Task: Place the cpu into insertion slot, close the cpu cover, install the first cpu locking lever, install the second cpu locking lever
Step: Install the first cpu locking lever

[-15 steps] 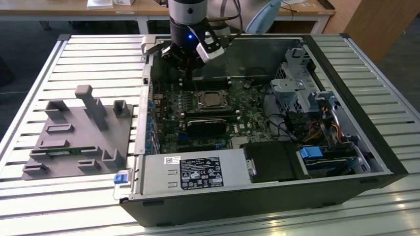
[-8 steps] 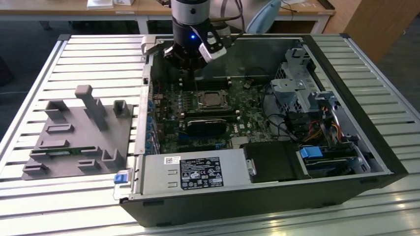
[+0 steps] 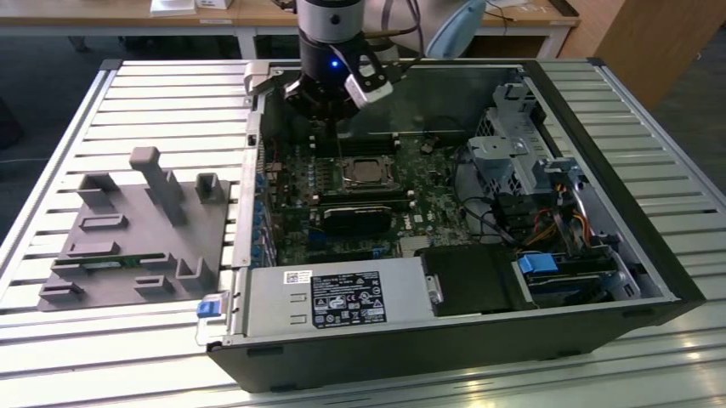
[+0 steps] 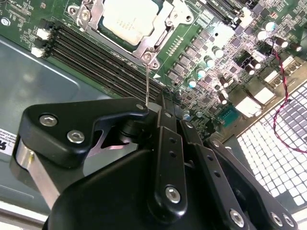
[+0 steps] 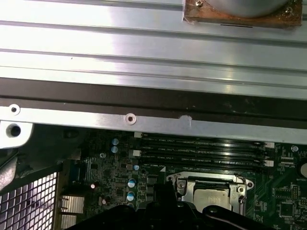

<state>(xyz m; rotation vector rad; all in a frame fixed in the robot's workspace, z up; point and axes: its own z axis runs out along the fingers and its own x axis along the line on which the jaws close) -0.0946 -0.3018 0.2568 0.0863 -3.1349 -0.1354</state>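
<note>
- Two steps look done: the cpu sits in the insertion slot, with the cpu cover lying flat over its edges.
- My claw looks clenched on a thin locking lever beside that corner.
- Both levers, I judge, remain unlatched.

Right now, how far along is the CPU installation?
Done: the cpu is seated, and the cpu cover lies closed over its edges. In hand: a thin locking lever stands up from the socket corner and reaches the claw; whether it is gripped cannot be told. Left: that lever is not yet latched down, and the other lever's state cannot be made out.
</note>
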